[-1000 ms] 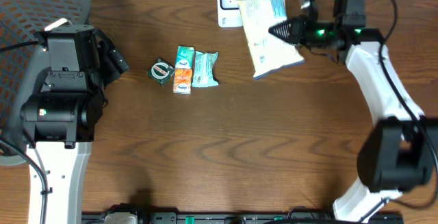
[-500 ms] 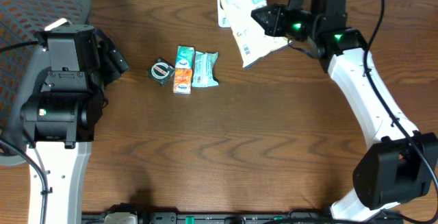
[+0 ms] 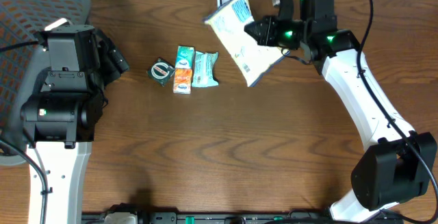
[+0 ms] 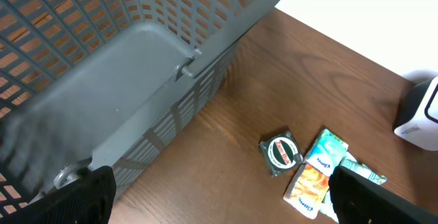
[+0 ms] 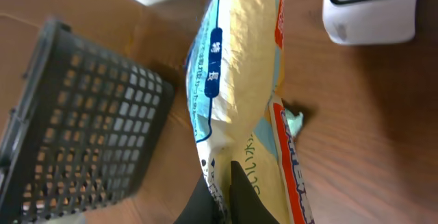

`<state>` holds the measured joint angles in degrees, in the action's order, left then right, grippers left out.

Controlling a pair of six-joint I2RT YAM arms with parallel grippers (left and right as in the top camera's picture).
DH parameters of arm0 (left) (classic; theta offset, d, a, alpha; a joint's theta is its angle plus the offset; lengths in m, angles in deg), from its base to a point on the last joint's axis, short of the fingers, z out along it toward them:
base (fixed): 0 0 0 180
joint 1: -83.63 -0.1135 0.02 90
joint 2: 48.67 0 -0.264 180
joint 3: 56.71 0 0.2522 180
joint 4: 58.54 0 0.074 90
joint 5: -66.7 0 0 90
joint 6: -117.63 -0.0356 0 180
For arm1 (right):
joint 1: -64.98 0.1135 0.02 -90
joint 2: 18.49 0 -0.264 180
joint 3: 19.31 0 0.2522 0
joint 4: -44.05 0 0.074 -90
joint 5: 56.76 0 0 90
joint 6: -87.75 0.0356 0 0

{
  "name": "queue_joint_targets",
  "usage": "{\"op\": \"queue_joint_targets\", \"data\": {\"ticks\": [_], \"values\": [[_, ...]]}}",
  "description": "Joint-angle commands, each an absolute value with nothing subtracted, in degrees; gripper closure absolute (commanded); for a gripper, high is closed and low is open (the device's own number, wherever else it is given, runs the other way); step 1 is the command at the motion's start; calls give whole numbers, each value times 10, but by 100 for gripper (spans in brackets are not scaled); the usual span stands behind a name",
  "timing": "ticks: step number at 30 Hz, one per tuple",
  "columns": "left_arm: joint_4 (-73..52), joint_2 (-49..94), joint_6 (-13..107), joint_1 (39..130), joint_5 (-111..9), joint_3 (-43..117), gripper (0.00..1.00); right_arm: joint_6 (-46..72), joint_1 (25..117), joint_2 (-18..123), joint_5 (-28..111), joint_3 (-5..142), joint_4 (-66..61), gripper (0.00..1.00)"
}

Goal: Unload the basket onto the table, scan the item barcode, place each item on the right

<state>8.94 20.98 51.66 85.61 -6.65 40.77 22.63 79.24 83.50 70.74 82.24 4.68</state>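
From overhead only, right pincer's (image 3: pixel 260 31) whole bag (image 3: pixel 238 40) shows.

We see two arms of rounded white links and black joint housings. The right arm (image 3: pixel 366 94), upper right of the overhead frame, shows green lights (image 3: pixel 287 33) beside its black right pincer (image 3: pixel 256 31) and thin black cables (image 3: pixel 371 1). The left arm (image 3: pixel 58 148), at the left, has a boxy black head with one green light (image 3: pixel 42 112); the fingers (image 4: pixel 383 196) of the left pincer (image 3: pixel 115 58) are matte black.
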Motion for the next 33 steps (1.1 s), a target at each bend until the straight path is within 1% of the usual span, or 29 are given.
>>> {"op": "queue_joint_targets", "data": {"ticks": [1,5,12,13,15,16,17,18,19,20,22,24,26,29,31,32,33], "values": [[90,206,519,854,-61,415,2,151,792,832,678,826,-9,99],[90,206,519,854,-61,415,2,118,793,844,635,806,-36,99],[90,206,519,854,-61,415,2,87,789,907,633,766,-34,99],[90,206,519,854,-61,415,2,77,789,919,632,764,-34,97],[90,206,519,854,-61,415,2,50,789,947,600,763,-47,76],[90,206,519,854,-61,415,2,46,789,952,592,763,-49,71],[90,206,519,854,-61,415,2,23,789,962,561,763,-59,58],[90,206,519,854,-61,415,2,8,789,964,550,763,-62,54],[90,206,519,854,-61,415,2,-11,789,966,535,763,-64,48],[90,206,519,854,-61,415,2,-31,789,966,508,763,-61,38],[90,206,519,854,-61,415,2,-52,789,966,494,763,-54,27],[90,206,519,854,-61,415,2,-54,789,967,495,763,-51,26],[90,206,519,854,-61,415,2,-53,790,974,525,759,-55,24],[90,206,519,854,-61,415,2,-54,796,989,563,749,-57,25],[90,206,519,854,-61,415,2,-53,800,1005,581,745,-57,37],[90,206,519,854,-61,415,2,-53,802,1019,612,745,-59,57],[90,206,519,854,-61,415,3,-53,802,1023,634,745,-59,66]]}}
